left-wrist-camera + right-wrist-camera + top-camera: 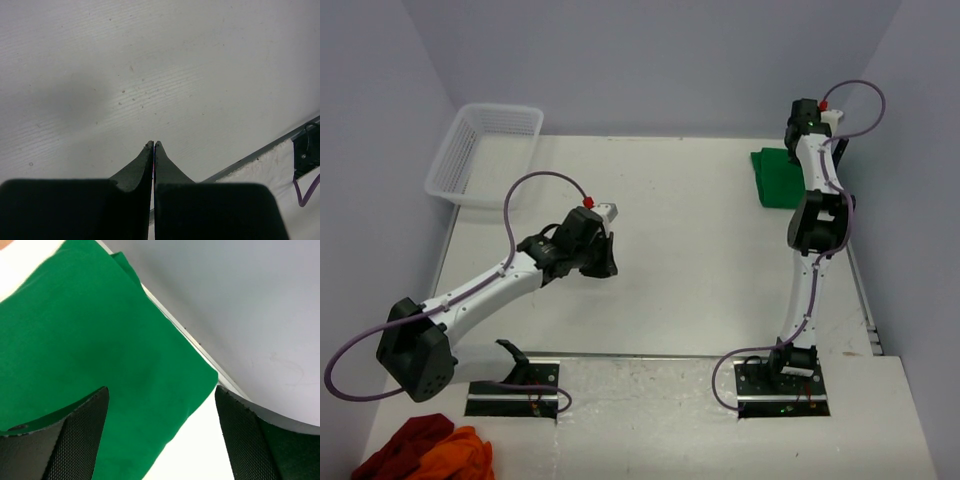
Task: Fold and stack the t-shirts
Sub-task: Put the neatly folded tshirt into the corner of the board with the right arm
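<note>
My right claw [161, 392] is hovering wide over the green t-shirt [100, 330], far right corner. I am advising vertical travel, sparing its folds.

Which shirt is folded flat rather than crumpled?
The green t-shirt, lying flat at far right under the open right gripper; the red garment and orange garment lie bunched near left.

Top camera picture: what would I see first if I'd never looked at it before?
The bright green t-shirt jumps out, lying at the far right of the white table, with the right gripper open over it. Next comes the red and orange heap of clothes at the near left corner, and the white basket at the far left corner.
</note>
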